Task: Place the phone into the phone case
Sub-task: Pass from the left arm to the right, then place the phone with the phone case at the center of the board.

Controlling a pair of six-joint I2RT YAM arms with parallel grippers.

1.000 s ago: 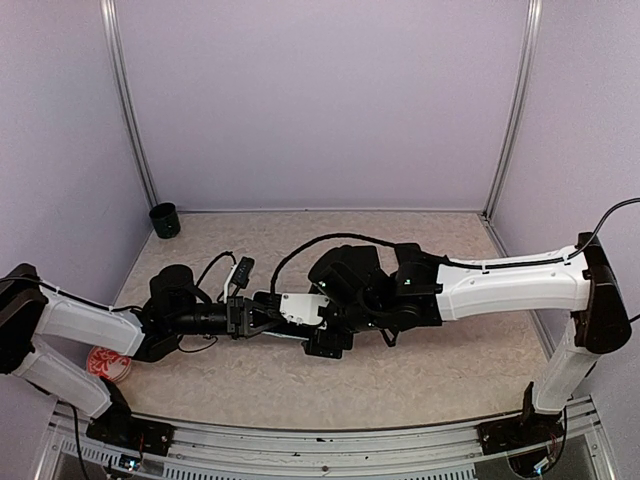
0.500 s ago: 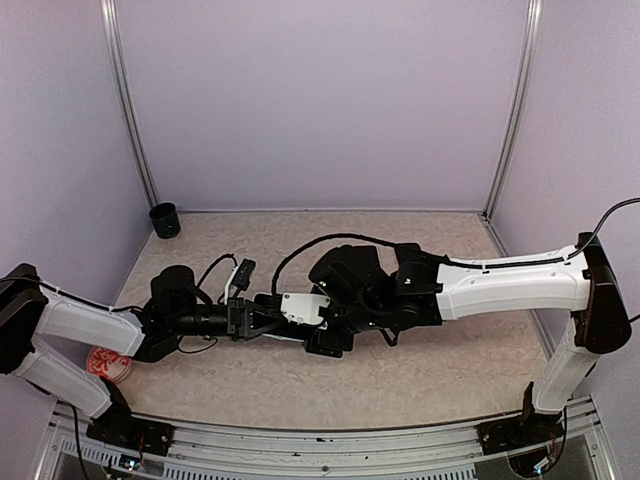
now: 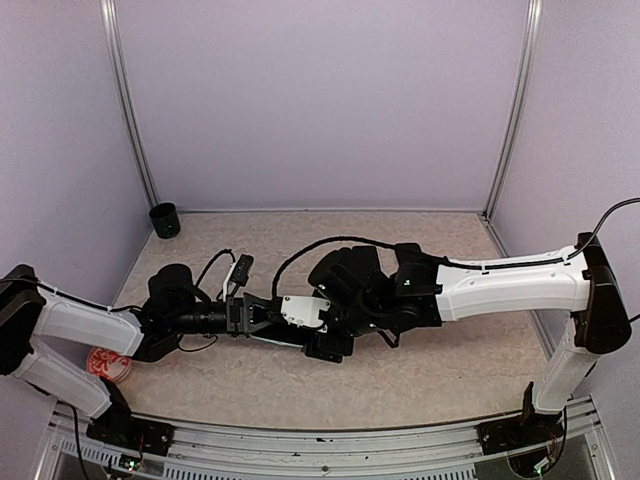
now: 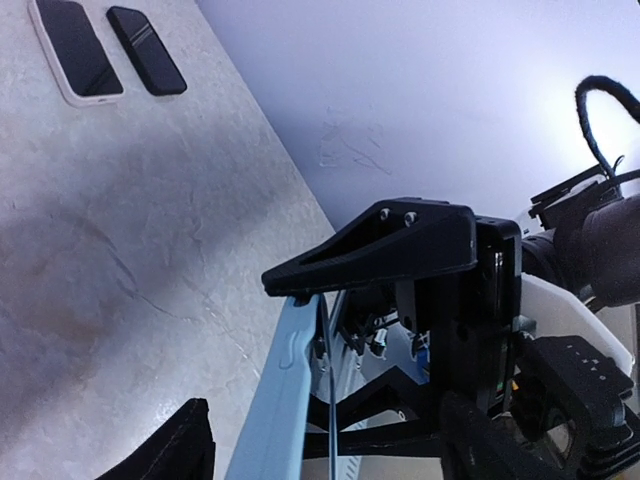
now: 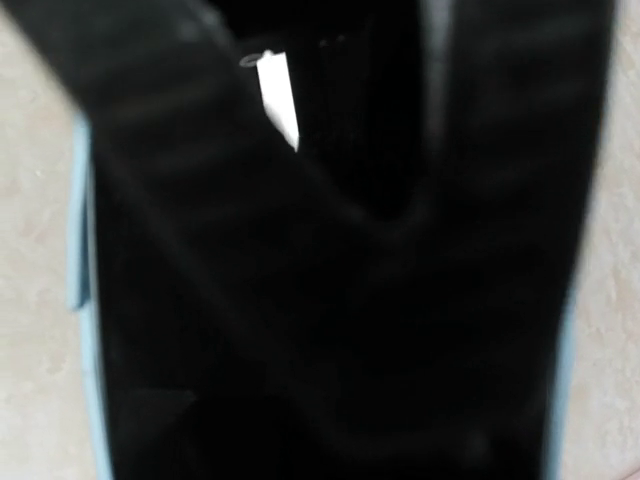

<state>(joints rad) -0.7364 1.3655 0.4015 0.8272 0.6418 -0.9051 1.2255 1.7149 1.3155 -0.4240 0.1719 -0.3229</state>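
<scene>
The left end effector (image 4: 232,343) has just let go. A moment ago its fingers were pinched together over the middle of the counter (image 3: 440,370). Now they stand wide apart, one on either side of the light-blue edge of the phone case (image 4: 285,400), which the left wrist sees edge-on. It is released and grasps nothing.

The right end effector (image 3: 318,335) meets it from the right, where it was before. Its own camera is filled by the dark, blurred face of the phone (image 5: 330,300), with a thin strip of light blue down the left and right edges. I cannot tell whether its fingers are clenched on the case or only lie around it.

Those blue strips on both long sides suggest the phone already sits inside the case, held between the two end effectors near the counter's middle. On that reading, the release ends the pressing-in. What remains is to check that the corners are seated and to lay the cased phone down. With the left side freed, it now depends on whatever hold the right side has.

Farther off on the counter lie a handset in a white case (image 4: 75,55) and a black handset (image 4: 147,65).
</scene>
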